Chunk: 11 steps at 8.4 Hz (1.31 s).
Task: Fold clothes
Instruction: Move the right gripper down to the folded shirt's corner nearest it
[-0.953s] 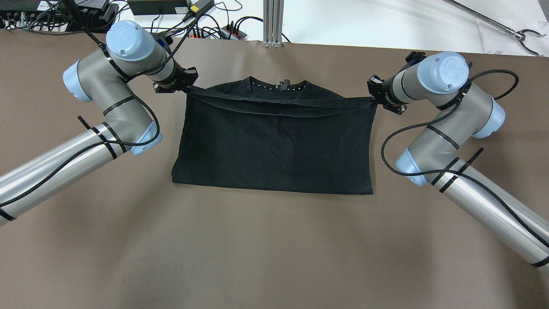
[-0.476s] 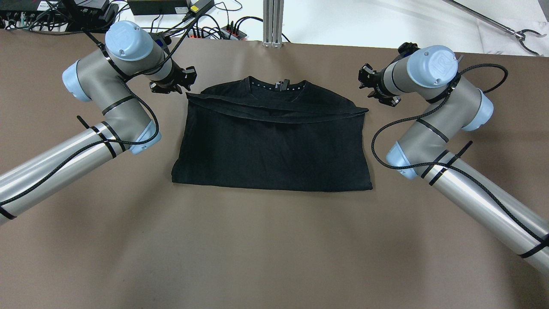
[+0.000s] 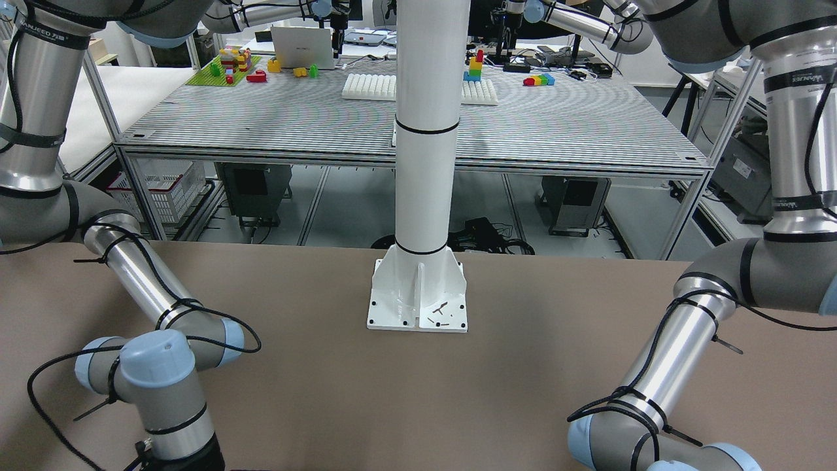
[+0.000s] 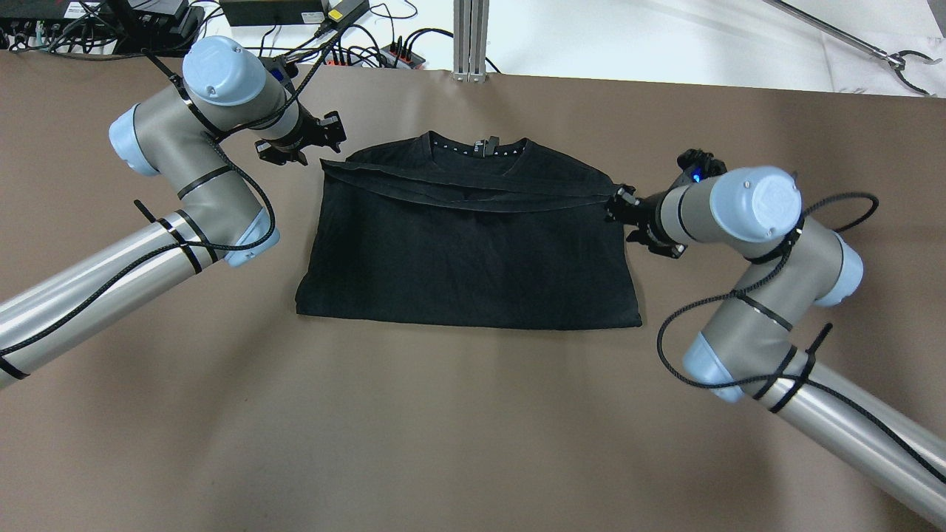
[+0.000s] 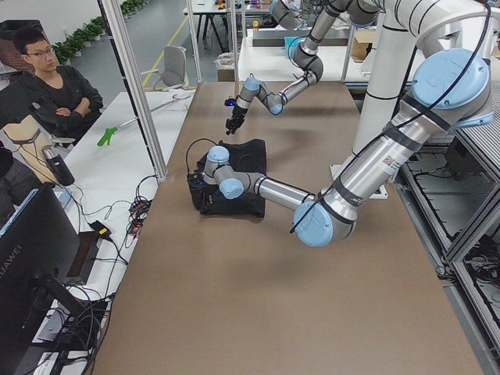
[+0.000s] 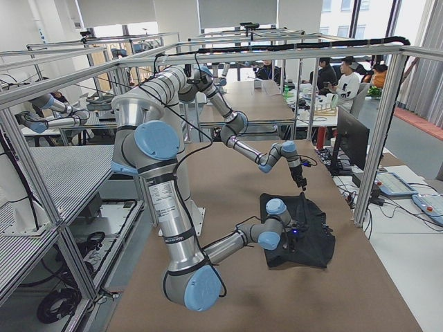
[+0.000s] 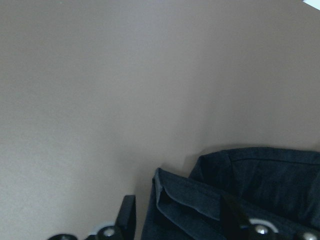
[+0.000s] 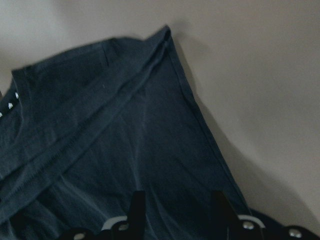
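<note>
The black shirt [image 4: 473,251] lies flat on my brown table [image 4: 473,428], folded across its width; the folded edge is nearest my base and the neckline [image 4: 479,150], with its small label and a row of pale dots, is at the far side; a hemmed edge runs across the cloth just short of that neckline, slightly aslant, with a second hem close beside it.

My left claw [image 4: 334,137] sits just beside the shirt's far left corner, a little off the cloth; its fingers are spread and grip nothing; from my left wrist I see the two black fingers [image 7: 129,216] apart, the layered corner of the shirt [image 7: 260,180] between them, and bare table beyond.

My right claw [image 4: 619,214] is at the shirt's right edge, just nearer me than the far right corner; its fingers are also spread and hold nothing; from my right wrist both fingers [image 8: 136,206] stand apart over the dark cloth [image 8: 125,140], the hems running aslant ahead of them and the side edge off to the right; whether the tips touch the fabric I cannot tell.

The white pillar [image 3: 425,131] stands on its base plate [image 3: 418,302] at my side of the table, well apart from the shirt; a person [image 5: 55,86] sits with folded arms past the table's far side.
</note>
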Tool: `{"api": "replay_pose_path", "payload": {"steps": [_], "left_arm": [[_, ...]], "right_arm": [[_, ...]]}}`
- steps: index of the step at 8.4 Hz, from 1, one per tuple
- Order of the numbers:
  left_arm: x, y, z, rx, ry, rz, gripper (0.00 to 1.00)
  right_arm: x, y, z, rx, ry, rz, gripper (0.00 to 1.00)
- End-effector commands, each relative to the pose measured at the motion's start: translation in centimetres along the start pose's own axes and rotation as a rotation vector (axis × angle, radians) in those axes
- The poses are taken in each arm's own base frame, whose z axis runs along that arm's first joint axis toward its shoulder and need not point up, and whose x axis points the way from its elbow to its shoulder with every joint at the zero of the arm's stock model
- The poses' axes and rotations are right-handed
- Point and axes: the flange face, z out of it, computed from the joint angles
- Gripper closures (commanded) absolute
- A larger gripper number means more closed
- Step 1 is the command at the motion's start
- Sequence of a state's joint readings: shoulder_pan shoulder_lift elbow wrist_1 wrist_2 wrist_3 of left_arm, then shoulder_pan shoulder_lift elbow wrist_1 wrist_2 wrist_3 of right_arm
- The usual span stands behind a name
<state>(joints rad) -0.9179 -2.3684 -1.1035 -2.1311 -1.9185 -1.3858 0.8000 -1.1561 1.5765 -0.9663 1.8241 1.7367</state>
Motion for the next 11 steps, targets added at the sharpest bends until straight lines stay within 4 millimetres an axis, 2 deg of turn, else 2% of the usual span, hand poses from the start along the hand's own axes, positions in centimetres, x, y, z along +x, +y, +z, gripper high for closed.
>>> {"api": "replay_pose_path", "payload": {"steps": [1,6,8,9,10,11], "left_arm": [[-0.1,0.2,0.1,-0.001,-0.001,-0.006,0.33],[0.2,1.3,0.5,-0.007,0.008,-0.053,0.33],[0.3,1.3,0.4,-0.006,0.018,-0.058,0.33],[0.1,1.4,0.0,-0.003,0.026,-0.057,0.33],[0.1,1.4,-0.1,0.0,0.027,-0.056,0.33],[0.0,1.4,-0.1,0.005,0.025,-0.062,0.33]], "right_arm": [[5.6,6.4,-0.7,-0.089,0.046,-0.051,0.45],[8.2,5.8,-0.2,-0.081,0.091,-0.046,0.46],[9.0,6.0,-1.3,-0.087,0.088,-0.046,0.46],[9.2,6.6,-1.1,-0.087,0.091,-0.051,0.47],[9.3,7.3,-0.8,-0.092,0.094,-0.057,0.53],[9.4,7.3,-0.7,-0.092,0.091,-0.044,0.67]]}}
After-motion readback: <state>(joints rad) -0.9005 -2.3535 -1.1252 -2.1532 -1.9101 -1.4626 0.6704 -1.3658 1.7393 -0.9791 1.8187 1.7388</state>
